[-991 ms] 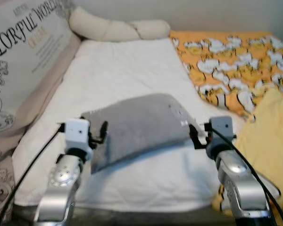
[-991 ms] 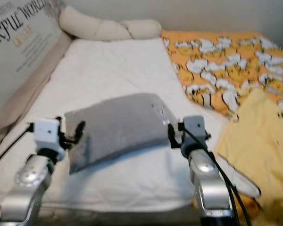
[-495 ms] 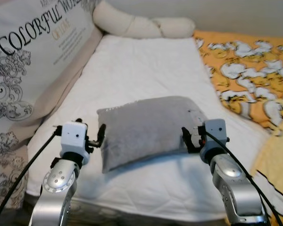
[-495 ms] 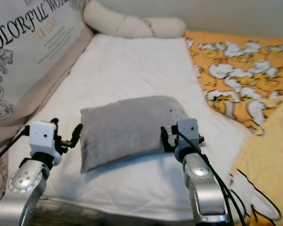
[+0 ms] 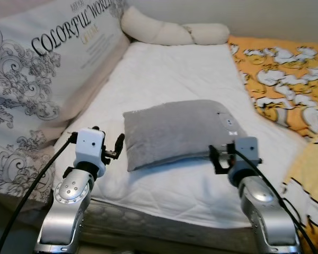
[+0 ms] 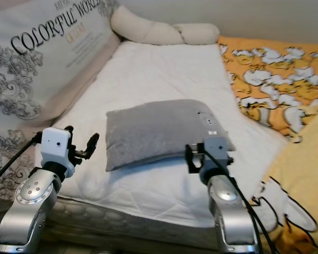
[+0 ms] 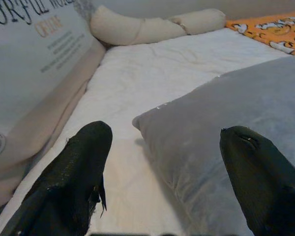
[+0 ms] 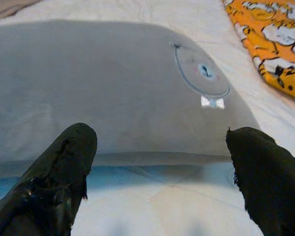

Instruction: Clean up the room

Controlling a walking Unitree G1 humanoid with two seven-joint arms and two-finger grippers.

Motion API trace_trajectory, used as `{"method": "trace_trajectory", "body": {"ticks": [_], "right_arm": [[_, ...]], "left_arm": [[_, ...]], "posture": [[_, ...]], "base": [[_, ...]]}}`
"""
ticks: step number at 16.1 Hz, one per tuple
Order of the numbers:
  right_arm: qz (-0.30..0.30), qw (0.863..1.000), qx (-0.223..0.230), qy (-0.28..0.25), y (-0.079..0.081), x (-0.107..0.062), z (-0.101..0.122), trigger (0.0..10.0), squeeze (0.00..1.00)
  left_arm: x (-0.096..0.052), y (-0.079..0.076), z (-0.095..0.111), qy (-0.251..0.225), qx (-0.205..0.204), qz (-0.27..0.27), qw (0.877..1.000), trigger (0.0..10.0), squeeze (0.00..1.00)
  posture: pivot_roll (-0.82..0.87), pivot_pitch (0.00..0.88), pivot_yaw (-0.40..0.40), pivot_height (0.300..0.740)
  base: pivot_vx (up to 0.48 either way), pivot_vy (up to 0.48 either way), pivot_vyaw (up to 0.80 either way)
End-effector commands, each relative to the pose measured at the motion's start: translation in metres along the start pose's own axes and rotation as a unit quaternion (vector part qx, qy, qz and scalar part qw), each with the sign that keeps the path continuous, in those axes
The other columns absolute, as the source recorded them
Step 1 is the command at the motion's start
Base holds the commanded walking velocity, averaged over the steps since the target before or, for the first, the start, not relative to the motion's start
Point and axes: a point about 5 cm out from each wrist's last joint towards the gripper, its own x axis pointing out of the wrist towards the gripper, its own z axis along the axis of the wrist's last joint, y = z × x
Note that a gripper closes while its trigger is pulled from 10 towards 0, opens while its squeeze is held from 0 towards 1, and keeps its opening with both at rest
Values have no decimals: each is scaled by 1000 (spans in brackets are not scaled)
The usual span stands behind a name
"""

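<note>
A grey pillow (image 5: 177, 129) lies flat on the white mattress (image 5: 164, 69), with a small round label near its right end. My left gripper (image 5: 113, 148) is open just off the pillow's near left corner. In the left wrist view the pillow's far left corner (image 7: 152, 120) lies between the spread fingers (image 7: 83, 162). My right gripper (image 5: 221, 156) is open in front of the pillow's near right edge. The pillow (image 8: 113, 88) is a short way ahead of its fingers (image 8: 64, 167) in the right wrist view. Neither gripper holds anything.
A big printed cushion (image 5: 37, 79) leans along the left side. A cream bolster (image 5: 169, 33) lies at the far end. An orange patterned blanket (image 5: 283, 79) covers the right side, and a yellow cloth (image 6: 302, 174) hangs at the near right. The mattress's front edge (image 5: 164, 214) is just below my grippers.
The camera has shifted and the scene sits differently in view. Both grippers were against the pillow's two ends; now they sit a little back from it, nearer the mattress's front edge.
</note>
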Motion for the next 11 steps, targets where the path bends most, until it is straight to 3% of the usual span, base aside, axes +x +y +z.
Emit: {"method": "trace_trajectory", "body": {"ticks": [1, 4, 8, 11], "right_arm": [[0, 1000, -6, -8, 0, -1, 6, 10000, 0], [-7, 1000, 4, -11, -6, 0, 6, 10000, 0], [17, 1000, -10, -16, 5, 6, 14, 10000, 0], [19, 1000, -16, -10, 1, 6, 11, 10000, 0]], "left_arm": [[3, 4, 3, -5, -1, 11, 1000, 10000, 0], [-4, -2, -3, 4, -29, 25, 999, 10000, 0], [-2, 4, -2, 2, -27, 36, 999, 10000, 0], [-4, 0, -5, 6, -31, 33, 999, 10000, 0]], "posture": [[-13, 0, 19, 740], [-1, 0, 19, 740], [11, 0, -11, 740], [14, 0, -6, 740]], "base": [[0, 0, 0], [0, 0, 0], [267, 0, 0], [290, 0, 0]]}}
